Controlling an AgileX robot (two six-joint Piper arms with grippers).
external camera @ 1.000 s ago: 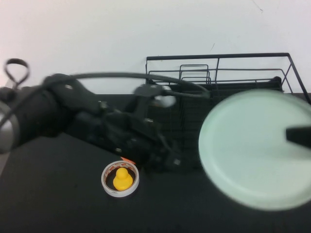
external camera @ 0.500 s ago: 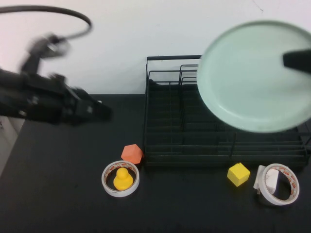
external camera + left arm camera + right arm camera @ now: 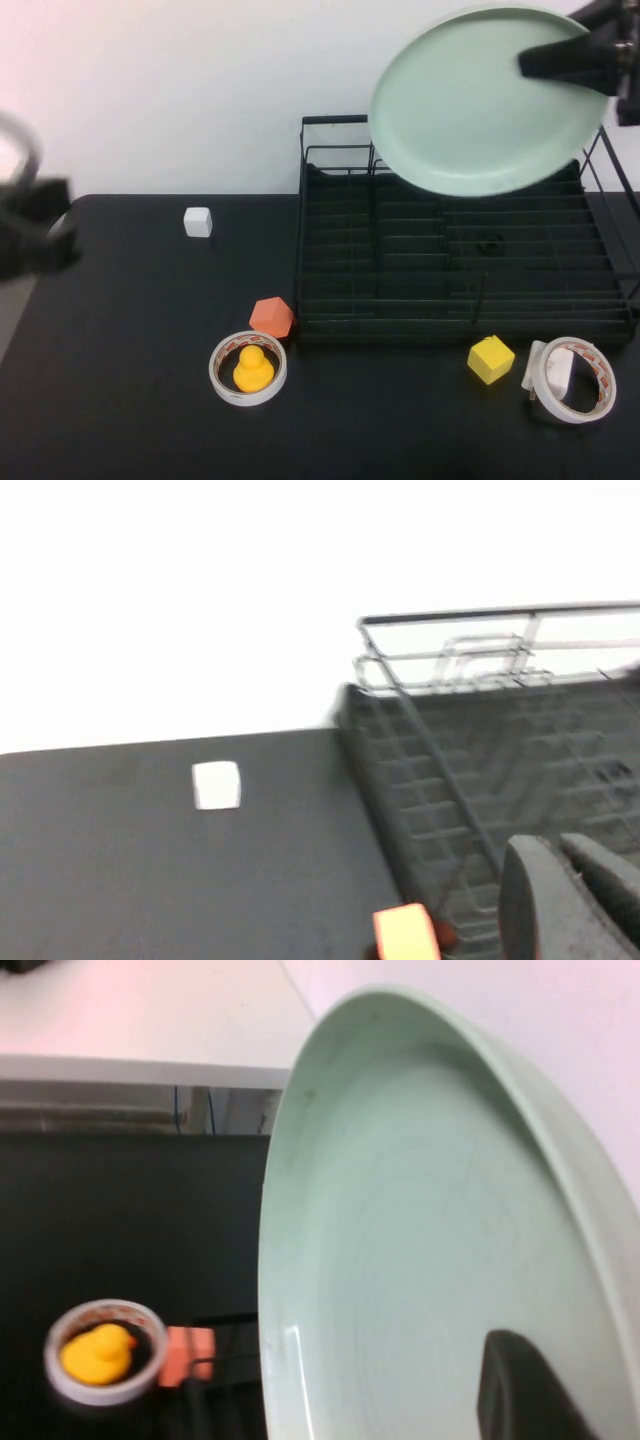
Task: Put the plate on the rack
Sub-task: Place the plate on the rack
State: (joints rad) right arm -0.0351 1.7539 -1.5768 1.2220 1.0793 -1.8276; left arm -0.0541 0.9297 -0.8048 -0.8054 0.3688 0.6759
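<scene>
The pale mint-green plate hangs tilted in the air above the back of the black wire rack. My right gripper is shut on the plate's right rim, with one finger across its face. In the right wrist view the plate fills the right part of the frame, with a dark fingertip on it. My left gripper is blurred at the table's far left edge, away from the rack. In the left wrist view its fingers are close together and empty, with the rack ahead.
A white cube sits left of the rack. An orange block and a tape ring holding a yellow duck lie at the rack's front left. A yellow cube and a second tape ring lie at the front right.
The plate has risen and moved back and left, over the rack. My left arm has pulled away from the rack to the table's far left edge.
</scene>
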